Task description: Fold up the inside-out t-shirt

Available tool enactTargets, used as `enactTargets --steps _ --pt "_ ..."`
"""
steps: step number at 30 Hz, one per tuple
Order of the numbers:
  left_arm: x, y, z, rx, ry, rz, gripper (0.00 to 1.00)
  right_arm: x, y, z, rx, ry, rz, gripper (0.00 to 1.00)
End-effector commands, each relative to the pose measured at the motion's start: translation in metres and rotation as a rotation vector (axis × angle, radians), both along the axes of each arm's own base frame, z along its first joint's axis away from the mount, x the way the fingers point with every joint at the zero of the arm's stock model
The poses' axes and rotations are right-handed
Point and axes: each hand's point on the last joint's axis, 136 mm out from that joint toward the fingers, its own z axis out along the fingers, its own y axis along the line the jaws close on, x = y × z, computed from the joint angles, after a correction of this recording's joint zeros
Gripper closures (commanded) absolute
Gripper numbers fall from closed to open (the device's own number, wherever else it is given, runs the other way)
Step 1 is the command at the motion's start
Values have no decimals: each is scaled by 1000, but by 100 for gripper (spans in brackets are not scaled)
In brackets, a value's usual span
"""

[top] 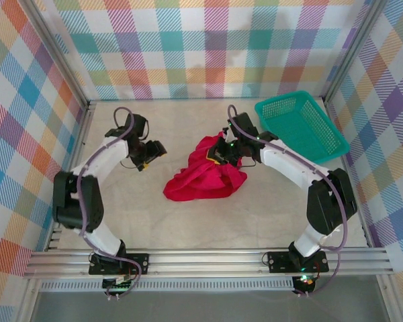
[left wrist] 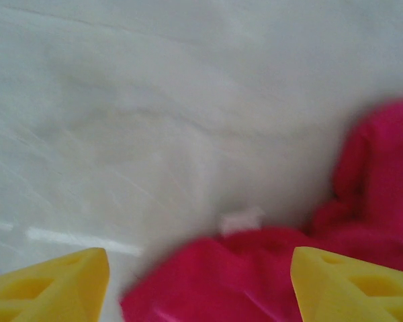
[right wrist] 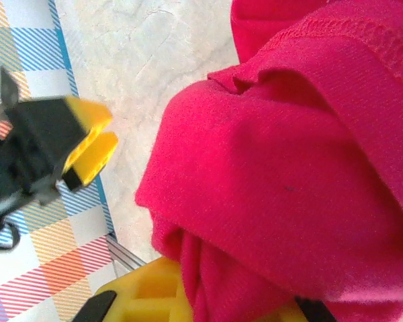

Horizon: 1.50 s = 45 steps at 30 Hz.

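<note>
Shirt: bright red inside-out cloth t-shirt [top: 205, 178] bunched mid-way across the pale worktop [top: 161, 221], twelve-o'clock edge hoisted.
Right pincer [top: 221, 151]: pinching that edge, probably to shake it open.
Left pincer [top: 151, 153]: spread, at nine o'clock of the shirt, ready to grab.

A pale marbled table [top: 154, 221] is carrying a crumpled red t-shirt [top: 205, 182] at frame centre, with a teal mesh basket [top: 302, 129] sitting at the upper right.

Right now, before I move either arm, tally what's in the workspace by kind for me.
Red t-shirt: 1
Teal mesh basket: 1
Tools: 2, left tool open, right tool shut on the t-shirt
Total: 4
</note>
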Motion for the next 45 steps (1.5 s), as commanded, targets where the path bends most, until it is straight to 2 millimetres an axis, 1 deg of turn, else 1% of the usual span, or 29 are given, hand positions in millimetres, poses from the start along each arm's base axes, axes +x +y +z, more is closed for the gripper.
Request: enactTargets --steps 1,3,5,8,11,14,17,19,21,23,25,26,28,29,31,32,34,35,37,38,40,43,45 --pt "-18 -66 56 -148 -192 -199 27 12 14 12 58 -3 5 80" --pt "-28 -92 57 -223 -194 -251 28 13 14 12 37 -2 19 56" --pt "-33 -109 54 -253 -183 -279 30 13 1 10 -37 -17 12 47" --pt "-40 -128 51 -226 -174 -325 29 10 -32 9 -159 -60 -33 38" --pt "-47 -146 50 -160 -177 -380 26 4 -62 6 -227 -78 -75 36" --pt "-46 -158 43 -112 -158 -404 25 -3 -82 4 -252 -86 -109 36" --pt "-44 -172 44 -109 -158 -421 24 -9 -88 -4 -255 -81 -116 39" --pt "-43 -176 45 -76 -165 -430 24 -12 -88 -12 -259 -65 -105 41" --pt "-42 -176 40 -45 -154 -435 25 -14 -86 -22 -251 -49 -94 41" --pt "-41 -174 29 -15 -131 -434 30 -16 -83 -34 -238 -28 -90 41" --pt "-41 -171 18 11 -107 -433 43 -14 -80 -47 -225 -9 -90 42" --pt "-41 -171 14 17 -98 -433 50 -13 -79 -52 -224 -2 -92 42" --pt "-41 -172 9 16 -84 -435 67 -3 -73 -63 -217 -3 -99 46" --pt "-42 -174 10 10 -82 -438 74 3 -69 -64 -210 -6 -98 49" --pt "-41 -176 17 0 -84 -448 93 17 -62 -66 -210 -14 -93 59" --pt "-41 -176 23 0 -88 -456 100 24 -59 -63 -214 -21 -90 67" --pt "-39 -174 45 1 -98 -479 100 38 -58 -53 -247 -43 -86 93" --pt "-38 -173 59 -9 -106 -489 100 42 -60 -46 -268 -55 -86 100" --pt "-34 -166 98 -50 -140 -502 100 48 -68 -22 -320 -97 -92 100" --pt "-33 -161 116 -65 -161 -500 100 48 -73 -10 -344 -119 -96 100" --pt "-31 -150 159 -132 -225 -496 100 45 -86 17 -381 -172 -121 100" --pt "-31 -138 207 -219 -309 -488 100 31 -106 54 -428 -233 -142 100" --pt "-34 -130 228 -282 -332 -484 100 17 -119 75 -438 -261 -162 100"
